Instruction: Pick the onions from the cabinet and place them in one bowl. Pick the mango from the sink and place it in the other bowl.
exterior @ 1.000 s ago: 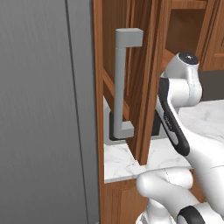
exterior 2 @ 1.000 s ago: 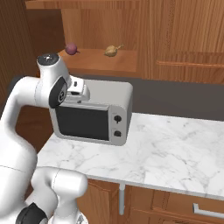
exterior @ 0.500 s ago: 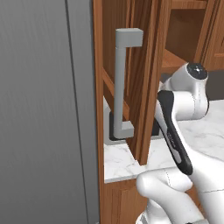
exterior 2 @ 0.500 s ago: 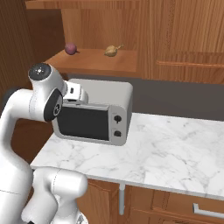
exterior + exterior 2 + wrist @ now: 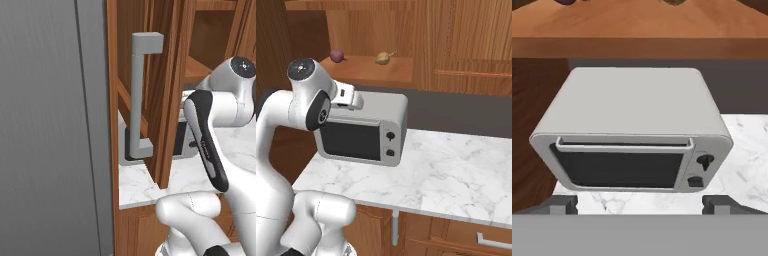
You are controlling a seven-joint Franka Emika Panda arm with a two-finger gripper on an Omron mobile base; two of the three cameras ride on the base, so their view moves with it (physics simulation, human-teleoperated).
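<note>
Purple onion [image 5: 337,54], tan onion [image 5: 383,58] (stemmed), apart on cabinet [image 5: 371,69] shelf

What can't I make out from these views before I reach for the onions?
- Red onion and tan onion: small and far in the right base view; cut off by the top edge in the hand view.
- Fingers: just the tips show in the hand view.
- Cabinet shelf: door hides it in the left base view.
</note>
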